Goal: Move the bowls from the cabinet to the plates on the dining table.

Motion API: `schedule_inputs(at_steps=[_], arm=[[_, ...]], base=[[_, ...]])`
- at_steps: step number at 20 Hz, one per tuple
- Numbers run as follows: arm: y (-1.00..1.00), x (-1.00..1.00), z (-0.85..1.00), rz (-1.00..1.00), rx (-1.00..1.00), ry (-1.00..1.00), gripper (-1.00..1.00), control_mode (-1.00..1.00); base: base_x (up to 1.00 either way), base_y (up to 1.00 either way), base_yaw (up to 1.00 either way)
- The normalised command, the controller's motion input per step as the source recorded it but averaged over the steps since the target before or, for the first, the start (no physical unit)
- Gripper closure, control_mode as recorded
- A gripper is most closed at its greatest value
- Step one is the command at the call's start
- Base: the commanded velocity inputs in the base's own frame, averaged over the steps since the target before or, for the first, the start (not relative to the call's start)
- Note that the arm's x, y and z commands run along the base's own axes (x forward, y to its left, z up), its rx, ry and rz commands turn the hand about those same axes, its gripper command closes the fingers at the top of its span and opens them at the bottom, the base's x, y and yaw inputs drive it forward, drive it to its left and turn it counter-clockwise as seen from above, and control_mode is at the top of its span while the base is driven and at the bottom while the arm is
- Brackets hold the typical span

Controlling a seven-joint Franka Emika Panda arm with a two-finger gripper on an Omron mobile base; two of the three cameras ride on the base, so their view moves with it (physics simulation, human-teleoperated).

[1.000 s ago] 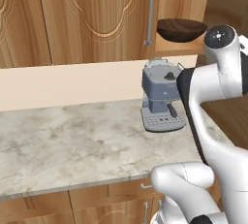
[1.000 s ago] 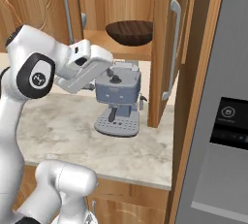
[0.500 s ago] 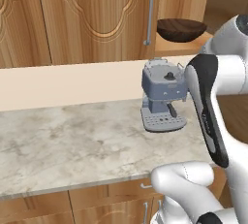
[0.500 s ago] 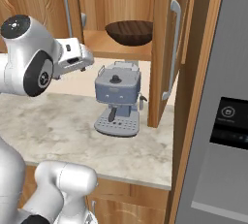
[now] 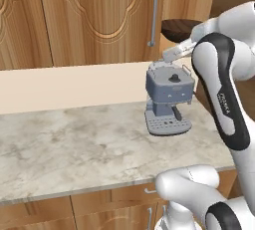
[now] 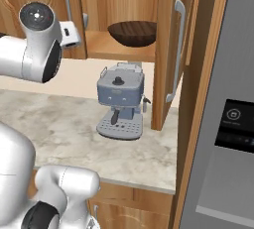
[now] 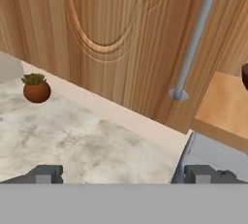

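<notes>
With its jaws spread wide and empty, the gripper (image 7: 123,174) faces the closed cabinet door (image 7: 111,39), the dark brown bowl (image 6: 133,32) sitting on the open cabinet shelf (image 6: 101,44) at two o'clock, so swinging across could clip the coffee machine (image 6: 120,105) below.
</notes>
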Motion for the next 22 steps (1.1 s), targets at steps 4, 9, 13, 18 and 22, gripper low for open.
schedule_inputs(at_steps=[4, 9, 13, 18, 22], arm=[[0.12, 0.44, 0.17, -0.11, 0.0, 0.0, -1.0, -1.0], [0.0, 0.68, 0.02, -0.28, -0.01, 0.0, -1.0, -1.0], [0.0, 0.72, 0.0, -0.24, 0.0, 0.0, -1.0, -1.0], [0.0, 0.83, -0.01, -0.16, 0.0, 0.0, -1.0, -1.0], [0.0, 0.79, -0.09, -0.14, 0.0, 0.0, -1.0, -1.0]], base=[[0.0, 0.0, 0.0], [0.0, 0.0, 0.0], [0.0, 0.0, 0.0], [0.0, 0.0, 0.0], [0.0, 0.0, 0.0]])
